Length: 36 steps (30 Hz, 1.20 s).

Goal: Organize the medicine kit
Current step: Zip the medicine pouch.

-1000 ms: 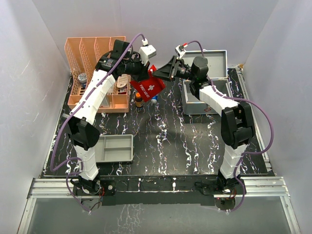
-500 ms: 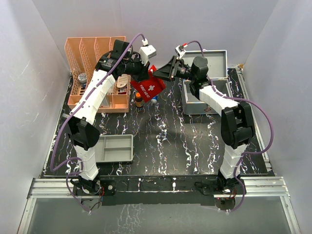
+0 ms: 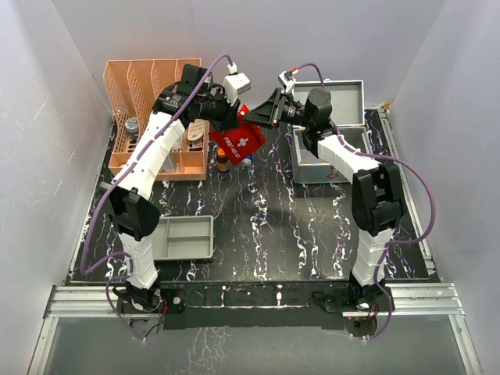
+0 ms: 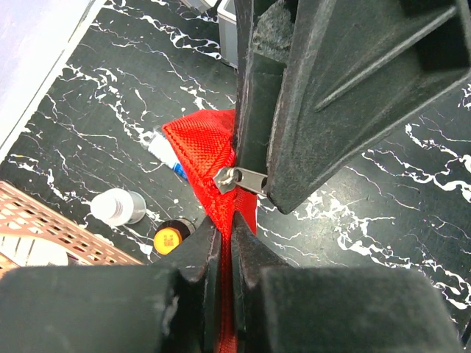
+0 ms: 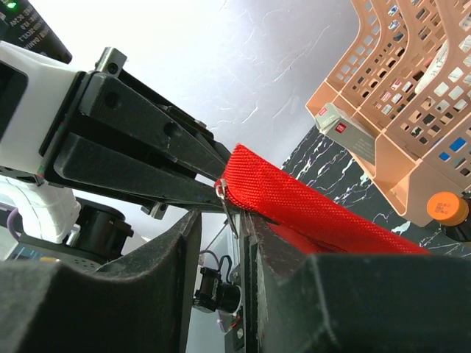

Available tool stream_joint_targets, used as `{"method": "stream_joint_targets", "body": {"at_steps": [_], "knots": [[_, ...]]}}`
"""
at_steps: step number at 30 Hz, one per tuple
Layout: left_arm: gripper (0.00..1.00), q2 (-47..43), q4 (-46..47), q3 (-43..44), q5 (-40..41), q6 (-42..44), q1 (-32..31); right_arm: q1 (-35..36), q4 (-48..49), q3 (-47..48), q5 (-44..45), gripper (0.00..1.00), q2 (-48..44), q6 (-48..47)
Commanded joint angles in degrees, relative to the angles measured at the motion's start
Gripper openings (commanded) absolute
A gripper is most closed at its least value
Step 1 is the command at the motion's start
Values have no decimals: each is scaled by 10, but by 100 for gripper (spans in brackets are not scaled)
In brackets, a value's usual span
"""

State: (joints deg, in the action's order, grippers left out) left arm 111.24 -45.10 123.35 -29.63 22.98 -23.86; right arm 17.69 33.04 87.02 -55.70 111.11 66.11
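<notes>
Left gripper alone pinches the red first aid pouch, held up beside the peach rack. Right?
Yes, alone. The right wrist view shows the right gripper still part open at the red first aid pouch, by its zipper pull; only the left gripper pinches it.

The left claw [image 4: 226, 235] pinches the red pouch's [image 4: 202, 158] edge between closed fingers. From above, the right claw [image 4: 271, 184] closes in on the metal zip pull [image 4: 237, 178]. Below on the worktop [image 4: 383, 191] stand a white-capped bottle [image 4: 118, 207] and an orange-capped bottle [image 4: 168, 239], beside a rack [image 4: 44, 235].
</notes>
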Motion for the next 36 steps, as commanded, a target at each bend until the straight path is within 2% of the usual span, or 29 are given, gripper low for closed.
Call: {"method": "stream_joint_targets", "body": {"at_steps": [1,10,21,36], "knots": [[0,-18,-10,21,-24,4,-3,6,23,39,-11,24,7,-1],[0,-19,-10,19,-25,5,-4,8,32,35,-20,16,8,5],[0,-19,-10,20,-31,5,-5,9,29,26,-8,19,11,11],[0,-18,-19,23,-44,9,-5,9,61,30,-7,18,20,30]]}}
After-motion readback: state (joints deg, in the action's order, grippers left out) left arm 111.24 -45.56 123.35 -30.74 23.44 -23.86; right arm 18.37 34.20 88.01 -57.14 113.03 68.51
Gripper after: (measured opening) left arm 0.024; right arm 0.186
